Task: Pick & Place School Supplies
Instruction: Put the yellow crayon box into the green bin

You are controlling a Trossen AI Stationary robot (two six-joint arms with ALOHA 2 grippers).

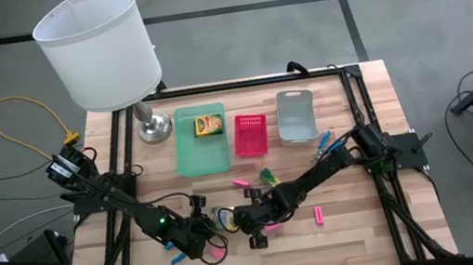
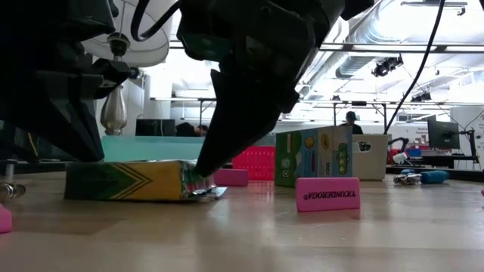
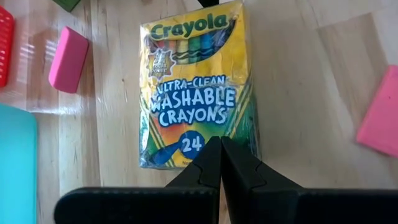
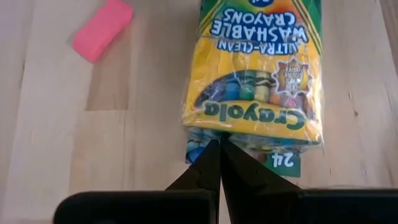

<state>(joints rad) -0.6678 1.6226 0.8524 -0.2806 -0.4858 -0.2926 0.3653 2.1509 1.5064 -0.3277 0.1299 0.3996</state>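
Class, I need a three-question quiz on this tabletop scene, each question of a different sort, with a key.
1. True or false: a yellow-and-green cardboard crayon box lies in the flat green plastic tray.
2. The left gripper has its fingers: A open, B shut.
3. Fill in: the number printed on the yellow Crayola crayon box lying flat between both grippers is ___.

Key: 1 true; 2 B; 3 24.
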